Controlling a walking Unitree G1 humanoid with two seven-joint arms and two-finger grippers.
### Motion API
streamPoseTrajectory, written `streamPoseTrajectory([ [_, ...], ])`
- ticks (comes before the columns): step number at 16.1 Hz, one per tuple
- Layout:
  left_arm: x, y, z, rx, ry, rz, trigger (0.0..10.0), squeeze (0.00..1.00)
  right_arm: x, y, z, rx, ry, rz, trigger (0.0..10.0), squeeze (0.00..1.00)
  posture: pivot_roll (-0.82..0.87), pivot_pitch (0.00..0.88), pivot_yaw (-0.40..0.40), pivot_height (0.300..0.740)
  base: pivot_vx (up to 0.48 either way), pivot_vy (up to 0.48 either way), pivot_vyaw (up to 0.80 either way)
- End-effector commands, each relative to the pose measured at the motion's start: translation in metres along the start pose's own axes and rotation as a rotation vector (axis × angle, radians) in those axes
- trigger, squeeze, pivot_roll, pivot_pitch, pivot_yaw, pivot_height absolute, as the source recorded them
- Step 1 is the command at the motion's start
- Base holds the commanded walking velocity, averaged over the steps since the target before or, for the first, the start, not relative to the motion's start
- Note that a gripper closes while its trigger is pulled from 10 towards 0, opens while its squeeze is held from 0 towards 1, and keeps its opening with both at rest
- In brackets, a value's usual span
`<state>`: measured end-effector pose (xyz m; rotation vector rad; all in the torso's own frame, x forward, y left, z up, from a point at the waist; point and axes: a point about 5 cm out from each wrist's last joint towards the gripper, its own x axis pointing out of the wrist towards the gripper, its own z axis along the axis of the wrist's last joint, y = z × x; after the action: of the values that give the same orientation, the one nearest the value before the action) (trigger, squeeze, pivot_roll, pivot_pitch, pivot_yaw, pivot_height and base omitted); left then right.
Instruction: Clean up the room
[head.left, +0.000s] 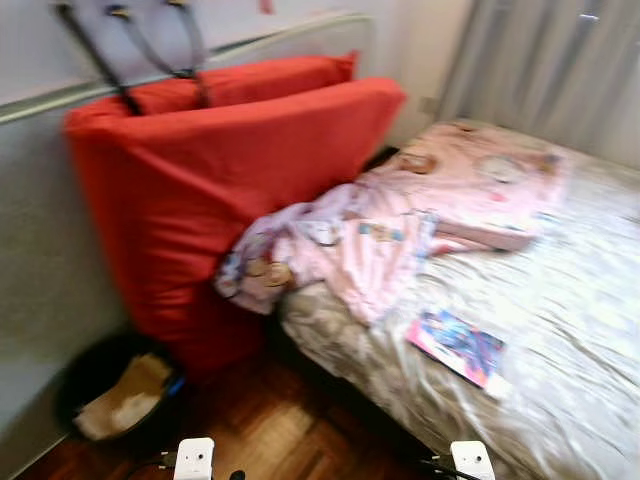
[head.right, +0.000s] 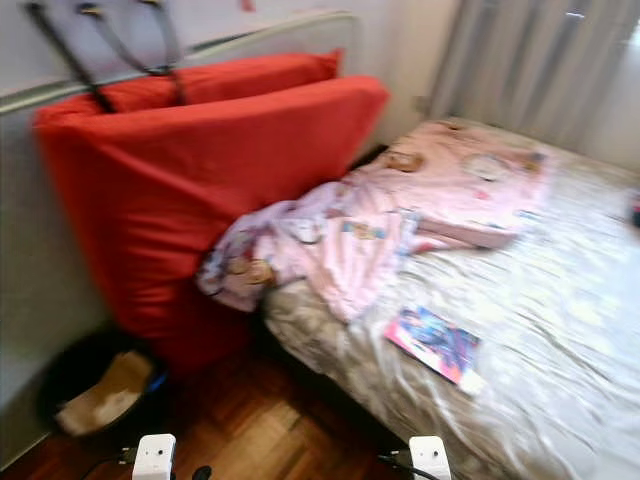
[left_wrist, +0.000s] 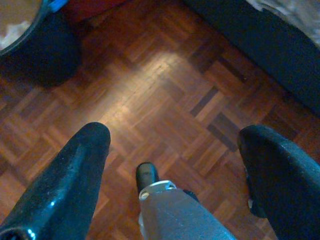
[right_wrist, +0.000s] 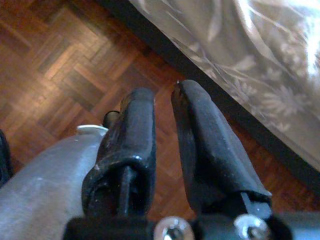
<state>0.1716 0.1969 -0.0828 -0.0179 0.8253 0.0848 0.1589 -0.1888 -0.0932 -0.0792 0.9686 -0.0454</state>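
A crumpled pink patterned blanket (head.left: 330, 245) hangs over the near corner of the bed (head.left: 560, 330), with a folded pink piece (head.left: 480, 175) behind it. A colourful magazine (head.left: 458, 345) lies flat on the silvery bedspread near the bed's edge. My left gripper (left_wrist: 175, 150) hangs open above the parquet floor (left_wrist: 165, 80), holding nothing. My right gripper (right_wrist: 162, 97) is shut with nothing between its fingers, low beside the bed's dark base (right_wrist: 210, 85). Both arms hang idle at the bottom of the eye views.
Big red cushions (head.left: 220, 170) lean against the left wall, with black bag straps (head.left: 150, 45) over their top. A black bin (head.left: 110, 390) holding beige paper stands on the floor below them. Grey curtains (head.left: 540, 60) close the far side.
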Motion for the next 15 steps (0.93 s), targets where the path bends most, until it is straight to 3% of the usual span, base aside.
streamPoseTrajectory([
  [1,0.0047,0.0185,0.0045,0.099,0.161,0.039,10.0,0.00,0.0074,-0.0194,0.0372,0.249,-0.009,0.022,10.0,0.00,0.04,0.000,0.040,0.740,0.000,0.000,-0.77],
  [9,0.0056,0.0171,0.0064,0.090,0.155,0.042,10.0,0.00,0.0075,-0.0210,0.0411,0.264,-0.034,0.025,10.0,0.00,0.05,0.000,0.024,0.740,0.000,0.000,-0.09],
  [11,0.0056,0.0172,0.0069,0.090,0.150,0.042,10.0,0.00,0.0075,-0.0199,0.0414,0.254,-0.032,0.046,10.0,0.00,0.04,0.000,0.025,0.740,0.000,0.000,-0.61],
  [15,0.0053,0.0165,0.0051,0.081,0.162,0.038,10.0,0.00,0.0074,-0.0212,0.0401,0.236,-0.018,0.042,10.0,0.00,0.04,0.000,0.021,0.740,0.000,-0.360,-0.76],
])
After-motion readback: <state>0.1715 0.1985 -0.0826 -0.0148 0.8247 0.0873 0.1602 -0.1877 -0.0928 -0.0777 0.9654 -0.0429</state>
